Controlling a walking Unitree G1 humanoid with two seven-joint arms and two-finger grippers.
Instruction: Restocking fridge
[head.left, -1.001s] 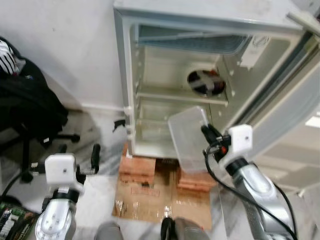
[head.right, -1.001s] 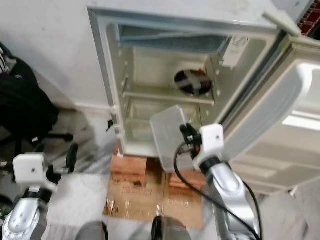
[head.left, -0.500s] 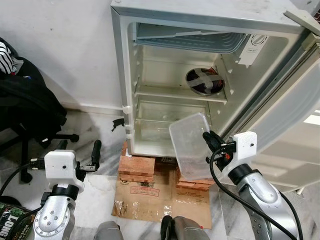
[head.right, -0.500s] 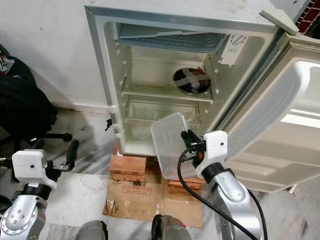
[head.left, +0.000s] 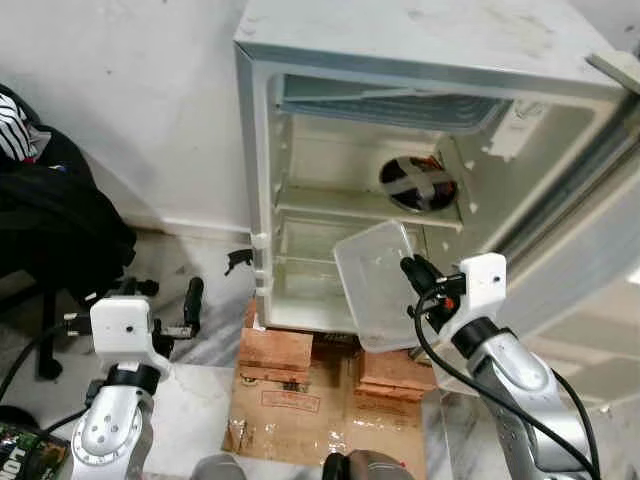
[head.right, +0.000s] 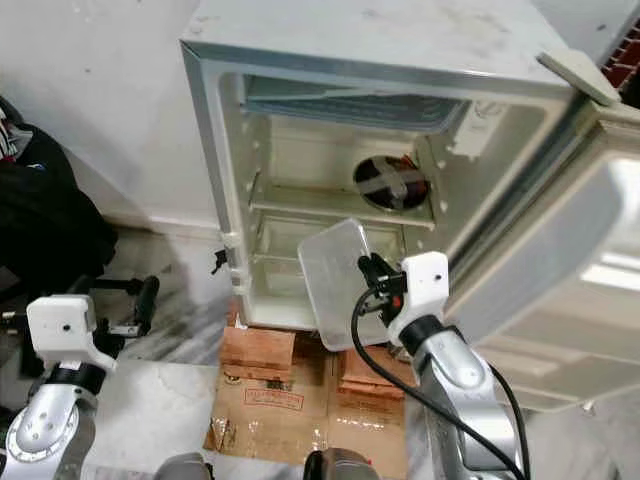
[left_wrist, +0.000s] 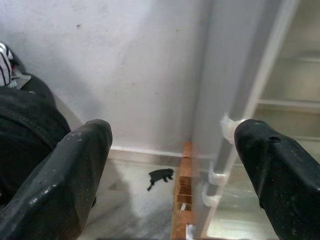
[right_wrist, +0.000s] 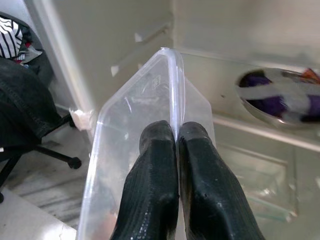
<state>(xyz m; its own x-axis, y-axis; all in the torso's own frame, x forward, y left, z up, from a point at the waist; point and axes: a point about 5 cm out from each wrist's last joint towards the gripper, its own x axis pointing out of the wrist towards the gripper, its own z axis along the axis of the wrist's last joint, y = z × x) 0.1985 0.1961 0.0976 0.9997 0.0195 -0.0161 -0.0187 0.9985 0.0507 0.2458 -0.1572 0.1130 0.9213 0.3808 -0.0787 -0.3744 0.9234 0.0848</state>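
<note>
A small white fridge (head.left: 262, 150) stands open before me, its door (head.right: 560, 250) swung to the right. On its middle shelf (head.left: 340, 203) sits a round steel bowl (head.left: 415, 185) with white tape crossed over it. My right gripper (head.left: 408, 268) is shut on the rim of a clear plastic container (head.left: 372, 285), held tilted in front of the lower shelf. In the right wrist view both fingers (right_wrist: 155, 175) pinch the container's edge (right_wrist: 172, 85). My left gripper (head.left: 190, 305) hangs low at the left, open, beside the fridge's left wall (left_wrist: 220, 75).
The fridge rests on red bricks (head.left: 275, 350) with flattened cardboard (head.left: 300, 405) on the marble floor in front. A black bag (head.left: 50, 225) lies on an office chair at the left against the white wall. A small black scrap (left_wrist: 160, 176) lies by the skirting.
The view has shifted, so the fridge top shows more. My right gripper has carried the clear container a little up and closer to the fridge opening. The left arm has moved slightly.
</note>
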